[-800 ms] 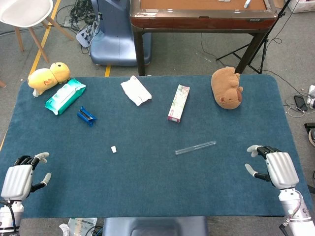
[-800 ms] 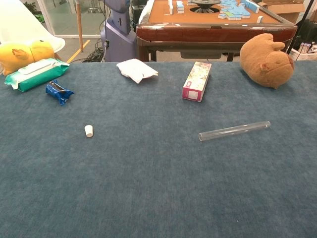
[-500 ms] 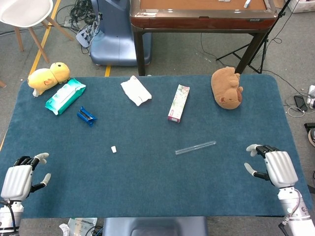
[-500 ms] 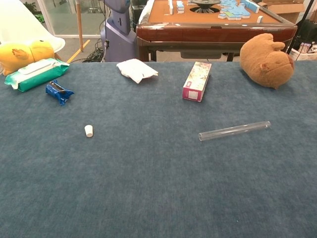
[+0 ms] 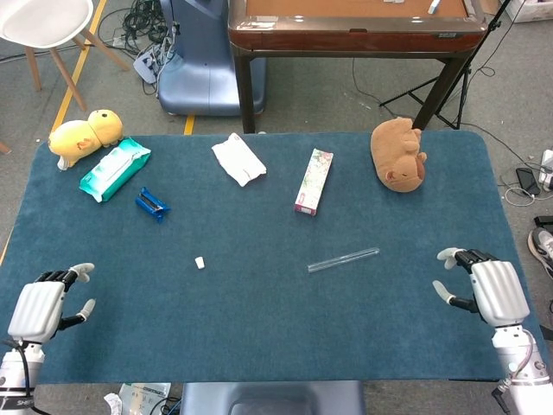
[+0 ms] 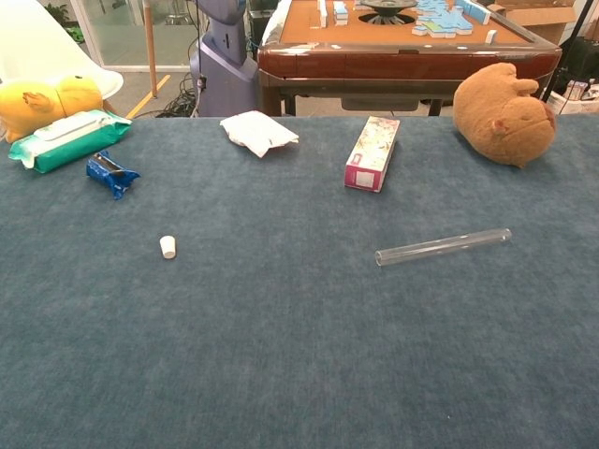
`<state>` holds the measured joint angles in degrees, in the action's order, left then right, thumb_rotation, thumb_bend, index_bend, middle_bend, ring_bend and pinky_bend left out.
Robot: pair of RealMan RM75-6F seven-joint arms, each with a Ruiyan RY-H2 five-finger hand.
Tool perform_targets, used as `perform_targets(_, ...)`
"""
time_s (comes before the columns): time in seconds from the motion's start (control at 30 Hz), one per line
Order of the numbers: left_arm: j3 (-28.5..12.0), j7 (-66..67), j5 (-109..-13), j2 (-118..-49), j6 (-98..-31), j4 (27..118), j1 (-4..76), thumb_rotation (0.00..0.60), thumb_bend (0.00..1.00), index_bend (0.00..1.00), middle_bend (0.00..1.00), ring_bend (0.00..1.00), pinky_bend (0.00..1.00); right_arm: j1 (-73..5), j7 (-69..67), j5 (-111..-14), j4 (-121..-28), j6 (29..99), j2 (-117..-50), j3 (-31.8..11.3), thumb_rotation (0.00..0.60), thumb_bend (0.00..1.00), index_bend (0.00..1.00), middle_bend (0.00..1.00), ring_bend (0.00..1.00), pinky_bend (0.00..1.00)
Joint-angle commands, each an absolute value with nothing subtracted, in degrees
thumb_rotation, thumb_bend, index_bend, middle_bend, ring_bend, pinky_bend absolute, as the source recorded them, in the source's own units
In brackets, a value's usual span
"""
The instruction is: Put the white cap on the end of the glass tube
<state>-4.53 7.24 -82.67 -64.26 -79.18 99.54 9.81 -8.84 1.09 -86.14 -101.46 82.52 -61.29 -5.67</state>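
A small white cap (image 5: 200, 262) (image 6: 168, 246) stands alone on the blue cloth, left of centre. The clear glass tube (image 5: 343, 259) (image 6: 443, 247) lies flat to its right, slanting up toward the right. My left hand (image 5: 41, 304) hovers near the front left corner of the table, fingers apart and holding nothing, far from the cap. My right hand (image 5: 491, 290) is near the front right edge, also with fingers apart and nothing in it, well right of the tube. Neither hand appears in the chest view.
Along the back of the blue table (image 5: 259, 320) lie a yellow plush (image 5: 85, 133), a wipes pack (image 5: 115, 169), a blue wrapper (image 5: 151, 204), a white cloth (image 5: 239, 159), a slim box (image 5: 314, 180) and a brown plush (image 5: 398, 154). A wooden table (image 5: 354, 26) stands behind.
Both hands have shifted slightly: the left one moved a little right and down, the right one a little right. The cap and tube lie unmoved.
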Motion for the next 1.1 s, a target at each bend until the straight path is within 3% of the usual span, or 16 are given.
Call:
perform_targets(0.03, -5.24, 5.76, -83.34, -63.25, -75.59, 98.62, 12.64, 0.600, 0.29, 0.26, 0.52, 0.56, 0.74, -8.93, 1.28, -86.12, -101.67, 82.70, -61.13, -5.89, 0.600, 0.25, 0.40, 0.50, 0.44, 0.50)
perform_targets(0.2, -6.04, 0.51, -83.96, -61.91, -67.00, 97.56, 18.44, 0.600, 0.29, 0.23, 0.72, 0.74, 0.92, -9.46, 1.31, -85.59, -102.11, 82.06, -60.62, -6.36, 0.600, 0.25, 0.40, 0.50, 0.44, 0.48)
perform_targets(0.27, -6.30, -0.82, -84.18, -61.75, -63.67, 96.53, 20.79, 0.600, 0.29, 0.23, 0.85, 0.85, 0.98, -9.66, 1.59, -85.47, -102.29, 81.83, -60.47, -6.48, 0.600, 0.25, 0.40, 0.51, 0.44, 0.48)
perform_targets(0.37, -6.54, -4.06, -83.84, -62.07, -57.75, 95.02, 24.59, 0.600, 0.36, 0.23, 0.99, 0.99, 1.00, -9.97, 2.03, -84.97, -102.55, 81.37, -60.46, -6.68, 0.600, 0.25, 0.40, 0.52, 0.44, 0.48)
perform_targets(0.6, -6.83, -7.70, -82.96, -63.84, -46.46, 91.48, 32.54, 0.600, 0.56, 0.23, 1.00, 1.00, 1.00, -10.52, 3.68, -83.41, -103.29, 80.32, -60.43, -7.04, 0.600, 0.25, 0.40, 0.53, 0.44, 0.48)
perform_targets(0.9, -7.39, -6.02, -76.93, -67.10, -36.49, 88.46, 39.54, 0.600, 0.67, 0.19, 1.00, 1.00, 1.00, -11.12, 4.30, -81.97, -102.97, 79.14, -61.24, -7.15, 0.600, 0.25, 0.40, 0.53, 0.45, 0.48)
perform_targets(1.1, -7.14, -4.57, -73.68, -69.13, -33.45, 86.74, 42.18, 0.600, 0.68, 0.18, 1.00, 1.00, 1.00, -10.74, 3.56, -81.41, -102.07, 79.27, -61.70, -6.89, 0.600, 0.25, 0.40, 0.53, 0.45, 0.48)
